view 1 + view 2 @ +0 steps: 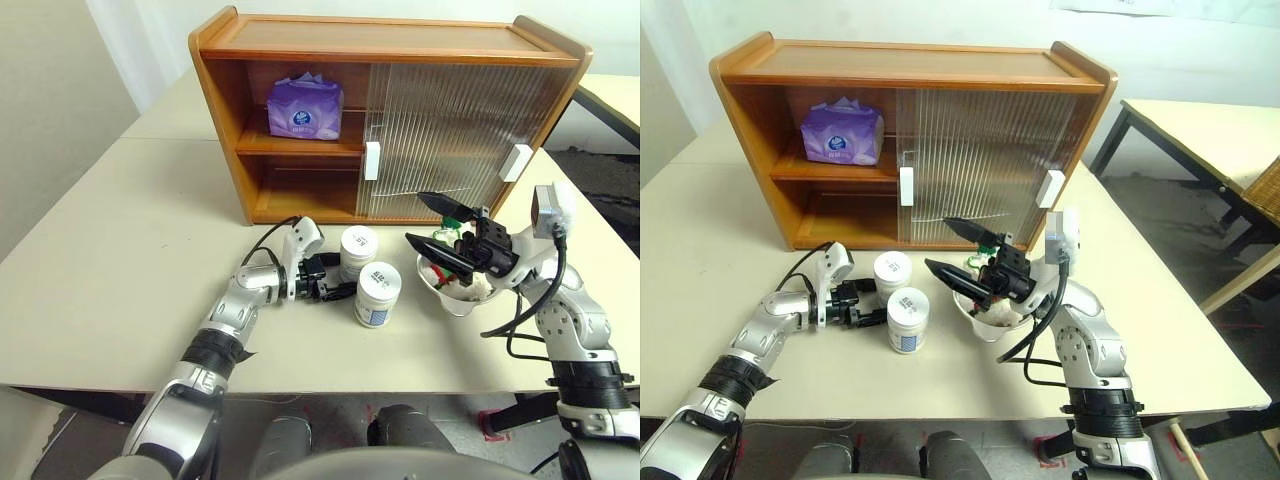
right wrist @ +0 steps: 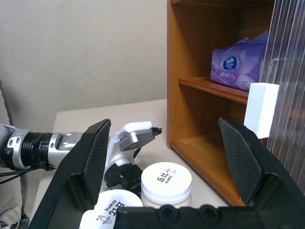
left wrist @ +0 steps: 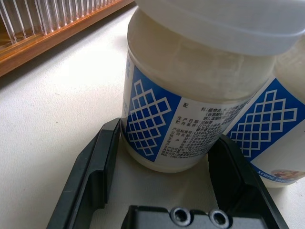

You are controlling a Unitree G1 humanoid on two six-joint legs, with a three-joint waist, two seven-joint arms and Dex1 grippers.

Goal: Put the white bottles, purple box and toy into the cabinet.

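The left tool [image 1: 338, 282] straddles a white bottle [image 1: 359, 252] on the counter [image 1: 120, 250], jaws open, gripping nothing; the rigid, smooth jar looks light, best clasped mid-body. Right tool [image 1: 440, 226] gapes empty.

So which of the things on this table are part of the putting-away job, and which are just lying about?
Job:
- two white bottles: rear bottle, front bottle
- purple box, on the upper shelf
- toy, in the bowl
- cabinet

Lying about:
- white bowl
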